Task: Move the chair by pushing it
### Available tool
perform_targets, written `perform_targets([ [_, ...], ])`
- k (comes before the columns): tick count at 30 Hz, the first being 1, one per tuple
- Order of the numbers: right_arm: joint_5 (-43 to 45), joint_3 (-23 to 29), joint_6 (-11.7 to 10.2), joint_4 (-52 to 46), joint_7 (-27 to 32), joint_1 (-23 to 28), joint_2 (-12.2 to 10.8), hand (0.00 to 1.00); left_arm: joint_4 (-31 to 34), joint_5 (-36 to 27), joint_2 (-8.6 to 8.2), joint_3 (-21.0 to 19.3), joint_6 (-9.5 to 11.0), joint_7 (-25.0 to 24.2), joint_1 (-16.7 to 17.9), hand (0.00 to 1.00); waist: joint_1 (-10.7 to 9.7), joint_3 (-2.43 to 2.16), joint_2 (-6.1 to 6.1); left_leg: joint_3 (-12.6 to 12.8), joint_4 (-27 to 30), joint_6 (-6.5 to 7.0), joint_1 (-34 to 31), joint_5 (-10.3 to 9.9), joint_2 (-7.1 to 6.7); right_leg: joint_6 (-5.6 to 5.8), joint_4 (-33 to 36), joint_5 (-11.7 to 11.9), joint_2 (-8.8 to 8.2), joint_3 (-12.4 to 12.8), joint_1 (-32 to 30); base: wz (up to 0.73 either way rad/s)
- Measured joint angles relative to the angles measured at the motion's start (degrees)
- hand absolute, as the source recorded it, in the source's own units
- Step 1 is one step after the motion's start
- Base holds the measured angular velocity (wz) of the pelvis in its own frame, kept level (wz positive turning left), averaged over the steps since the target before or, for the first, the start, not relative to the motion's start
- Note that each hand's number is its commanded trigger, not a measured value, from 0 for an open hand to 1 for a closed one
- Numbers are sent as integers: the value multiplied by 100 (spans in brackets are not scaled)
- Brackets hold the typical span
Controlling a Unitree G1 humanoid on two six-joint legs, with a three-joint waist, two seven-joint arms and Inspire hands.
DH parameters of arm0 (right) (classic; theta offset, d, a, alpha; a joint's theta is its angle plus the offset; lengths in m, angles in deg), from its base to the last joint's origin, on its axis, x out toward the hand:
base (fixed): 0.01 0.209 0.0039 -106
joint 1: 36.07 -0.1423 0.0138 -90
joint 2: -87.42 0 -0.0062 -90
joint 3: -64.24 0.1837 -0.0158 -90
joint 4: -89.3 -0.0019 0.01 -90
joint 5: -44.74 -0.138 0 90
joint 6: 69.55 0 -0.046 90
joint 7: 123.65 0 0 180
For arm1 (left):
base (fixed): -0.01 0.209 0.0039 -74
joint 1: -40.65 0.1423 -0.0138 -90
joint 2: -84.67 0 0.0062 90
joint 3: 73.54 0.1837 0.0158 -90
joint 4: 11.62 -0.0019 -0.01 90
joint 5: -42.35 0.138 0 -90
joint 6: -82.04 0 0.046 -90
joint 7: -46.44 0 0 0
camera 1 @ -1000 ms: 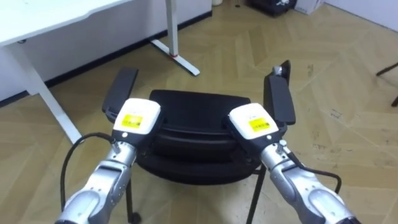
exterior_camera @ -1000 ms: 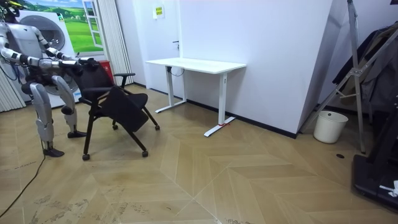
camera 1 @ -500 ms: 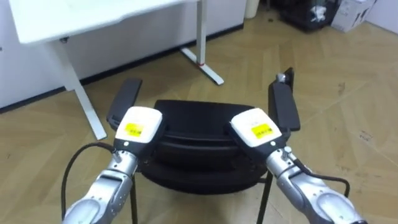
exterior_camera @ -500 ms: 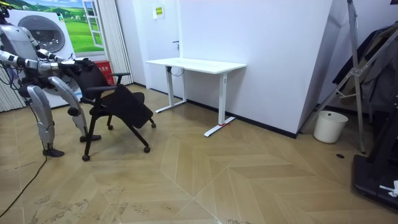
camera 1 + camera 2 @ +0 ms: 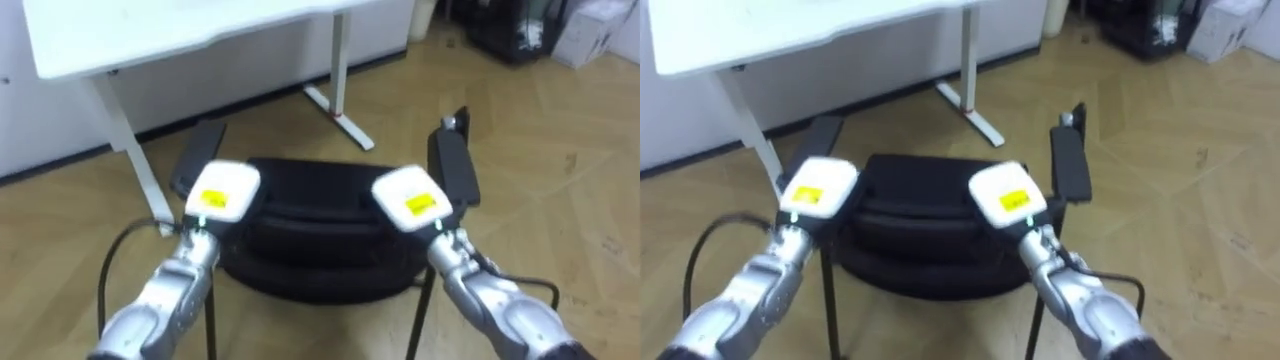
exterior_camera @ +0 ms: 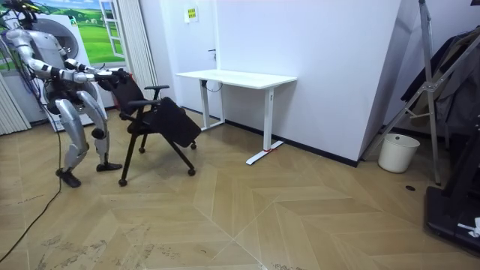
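Wooden floor (image 5: 560,200); white desk (image 5: 180,40) stands just ahead of chair (image 5: 320,195).

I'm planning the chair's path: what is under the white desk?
Bare wood floor and the desk's two white legs, with the wall behind. The chair covers part of one leg's foot.

The chair (image 5: 320,205) is black, the desk (image 5: 180,30) white, the floor (image 5: 560,200) tan herringbone wood, the bin (image 6: 397,154) white.
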Motion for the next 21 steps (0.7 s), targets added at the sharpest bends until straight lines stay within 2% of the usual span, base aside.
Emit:
perform_targets([
  [1,16,-8,24,-4,2,0,-35,100,0,-4,27,-2,9,8,-1,100,-8,-10,14,-62,-32,6,25,-4,2,2,-92,-93,72,-8,-148,15],
  [2,12,-22,28,15,3,2,-51,100,-14,-16,92,-3,36,14,-18,100,-38,-15,37,-187,-111,10,103,-7,-3,45,-393,-178,226,-5,-402,45],
  [4,-9,-91,37,23,10,14,-75,100,-64,-44,116,34,71,41,-16,100,-60,-27,15,-321,-274,11,291,-26,-24,39,-1236,-179,485,161,-689,44],
  [5,-7,-93,36,60,10,29,-112,100,-101,-42,119,33,89,43,-12,100,-107,-26,3,-357,-318,-6,404,-85,-29,37,-1996,-110,596,177,-774,38],
  [6,3,-93,14,129,10,27,-151,100,-151,-49,125,32,106,41,1,100,-153,-55,-35,-428,-319,-19,517,-177,-67,1,-2852,88,666,184,-747,44],
  [7,9,-93,-1,153,11,23,-157,100,-169,-52,124,33,108,40,5,100,-194,-64,-57,-496,-311,-24,575,-225,-112,-3,-3223,158,675,191,-723,60],
  [8,12,-89,-11,218,-5,-16,-133,100,-226,-64,62,41,87,37,5,100,-282,-78,-61,-607,-277,-51,689,-330,-129,-21,-3770,108,768,254,-587,60],
  [9,8,-87,-85,289,-4,-46,-61,100,-239,-46,-47,66,-18,45,25,100,-311,-96,-24,-668,-287,-91,799,-431,-78,-143,-3945,131,824,290,-525,47],
  [10,22,-79,-101,260,-1,-60,-46,100,-241,-48,-58,39,-40,59,35,100,-300,-100,-7,-679,-283,-113,837,-480,-44,-166,-3993,206,879,299,-471,16],
  [11,89,-78,-122,209,-58,-120,-44,100,-257,-94,-24,-11,22,73,53,100,-285,-111,21,-696,-278,-164,906,-570,-29,-244,-4097,527,925,311,-387,11],
  [12,116,-68,-123,198,-82,-116,-52,100,-263,-94,-58,-25,11,89,67,100,-253,-110,-8,-762,-272,-209,1002,-681,-1,-330,-4057,703,949,290,-345,15],
  [13,117,-65,-123,179,-101,-115,-52,100,-257,-82,-63,-33,8,89,71,100,-227,-118,0,-774,-273,-246,1059,-736,36,-360,-4020,732,978,279,-316,13],
  [14,121,-53,-123,131,-167,-120,-56,100,-217,-82,-45,-58,13,91,92,100,-151,-149,11,-775,-273,-318,1134,-852,132,-377,-3934,739,1079,301,-293,0],
  [15,132,-35,-122,74,-187,-133,-62,100,-135,-70,-12,-99,20,92,106,100,-78,-156,15,-749,-256,-440,1197,-948,239,-449,-3822,703,1179,294,-262,0],
  [16,148,-25,-122,50,-192,-153,-73,100,-90,-68,11,-135,24,92,115,100,-68,-156,15,-743,-197,-475,1214,-984,304,-503,-3762,677,1233,290,-252,17],
  [17,151,-2,-122,63,-215,-190,-101,100,-90,-46,18,-180,39,89,94,100,-63,-164,31,-533,67,-619,1207,-1081,453,-596,-3632,535,1335,251,-191,31],
  [18,141,7,-122,134,-255,-239,-142,100,-104,-27,16,-188,29,73,78,100,-61,-150,10,-217,568,-666,1137,-1102,618,-649,-3531,338,1391,191,-77,34],
  [19,141,7,-122,154,-271,-235,-157,100,-101,-18,10,-187,26,70,84,100,-61,-148,2,-109,865,-696,1071,-1081,708,-672,-3502,253,1414,153,-24,24],
  [20,142,6,-152,162,-296,-220,-158,100,-82,-10,15,-184,25,83,132,100,-31,-146,0,-93,1491,-831,917,-977,817,-697,-3424,64,1460,129,114,8],
  [21,142,6,-195,186,-300,-218,-160,100,-90,-26,15,-185,24,93,171,100,25,-142,-4,-106,2042,-900,752,-748,895,-739,-3343,-46,1479,150,231,0],
])
